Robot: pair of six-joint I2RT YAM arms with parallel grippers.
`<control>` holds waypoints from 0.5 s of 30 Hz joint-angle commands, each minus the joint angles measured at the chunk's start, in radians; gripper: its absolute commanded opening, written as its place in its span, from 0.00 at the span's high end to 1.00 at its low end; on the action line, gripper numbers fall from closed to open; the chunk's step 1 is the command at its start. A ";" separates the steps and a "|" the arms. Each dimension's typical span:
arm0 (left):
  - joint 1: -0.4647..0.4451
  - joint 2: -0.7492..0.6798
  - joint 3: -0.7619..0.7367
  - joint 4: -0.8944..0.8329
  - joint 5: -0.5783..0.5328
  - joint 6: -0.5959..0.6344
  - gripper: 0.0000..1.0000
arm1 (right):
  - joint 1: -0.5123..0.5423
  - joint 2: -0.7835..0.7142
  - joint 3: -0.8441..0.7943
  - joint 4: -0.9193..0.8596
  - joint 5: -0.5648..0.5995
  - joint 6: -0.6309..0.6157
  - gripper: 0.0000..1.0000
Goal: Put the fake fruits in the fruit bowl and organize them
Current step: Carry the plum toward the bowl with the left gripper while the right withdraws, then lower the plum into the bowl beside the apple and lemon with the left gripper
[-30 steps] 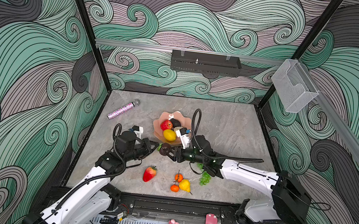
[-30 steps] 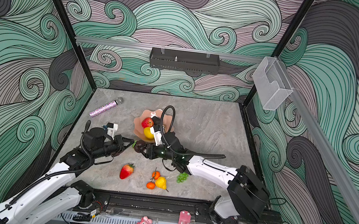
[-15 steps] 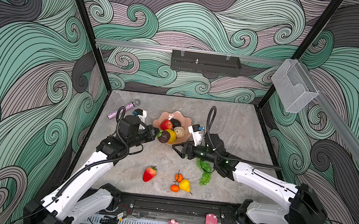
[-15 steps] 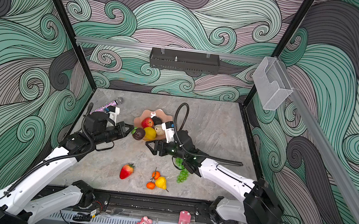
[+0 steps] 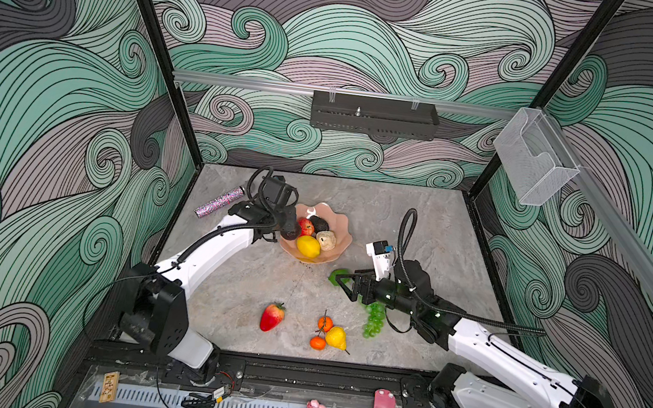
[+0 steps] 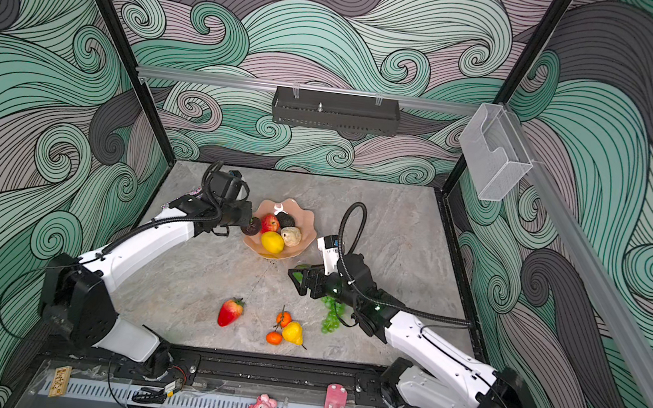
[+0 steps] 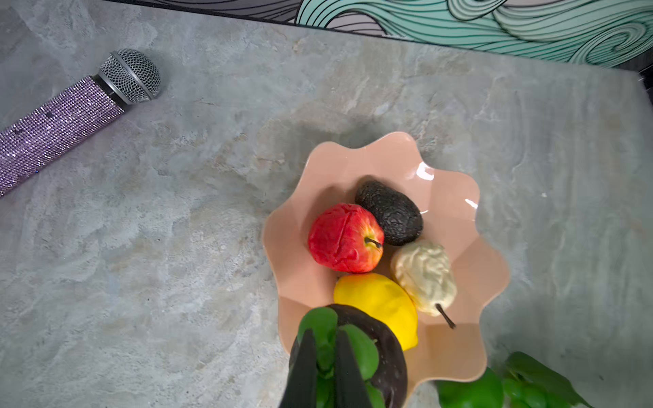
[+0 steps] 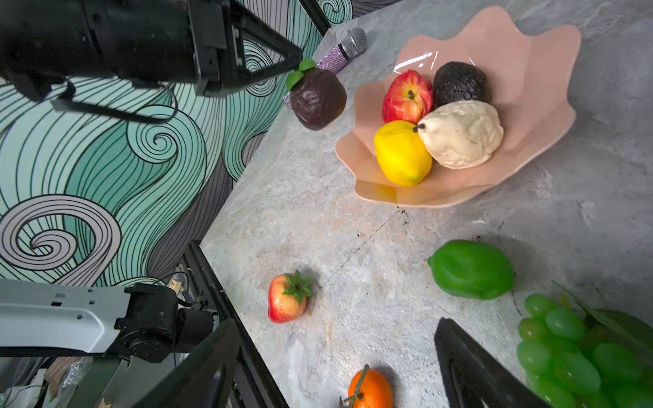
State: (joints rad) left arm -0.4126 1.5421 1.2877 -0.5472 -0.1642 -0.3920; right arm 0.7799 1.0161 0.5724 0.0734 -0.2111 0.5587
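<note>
The salmon fruit bowl (image 5: pixel 344 232) (image 7: pixel 388 152) (image 8: pixel 547 88) holds a red apple (image 5: pixel 305 225), a dark avocado (image 5: pixel 319 224), a cream pear (image 5: pixel 326 239) and a lemon (image 5: pixel 308 246). My left gripper (image 5: pixel 286 230) (image 7: pixel 325 333) is shut on the green leaves of a dark purple fruit (image 6: pixel 251 226) (image 7: pixel 388 353) (image 8: pixel 318 99), which hangs at the bowl's left rim. My right gripper (image 5: pixel 342 285) (image 8: pixel 335 323) stands open and empty above the table, beside a lime (image 8: pixel 471 270) and green grapes (image 5: pixel 374 323) (image 8: pixel 572 353).
A strawberry (image 5: pixel 272 316) (image 8: pixel 286 298), two tangerines (image 5: pixel 325 323) (image 5: pixel 317 342) and a yellow pear (image 5: pixel 337 337) lie near the front edge. A glittery microphone (image 5: pixel 219 202) (image 7: pixel 63 127) lies at the back left, behind the left arm. Patterned walls close three sides.
The left gripper carried the dark fruit from the table's middle back to the bowl's left rim. The right gripper opened and drew back to the right, away from the left one.
</note>
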 commanded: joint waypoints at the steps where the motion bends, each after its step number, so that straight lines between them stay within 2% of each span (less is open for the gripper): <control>1: 0.005 0.072 0.082 -0.114 -0.047 0.042 1.00 | -0.011 -0.028 -0.023 -0.023 0.025 -0.016 0.12; 15: 0.004 0.229 0.136 -0.107 -0.080 0.060 1.00 | -0.034 -0.047 -0.020 -0.048 0.013 -0.037 0.11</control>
State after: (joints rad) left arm -0.4126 1.7515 1.3834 -0.6327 -0.2195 -0.3458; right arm 0.7567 0.9798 0.5484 0.0330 -0.2058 0.5354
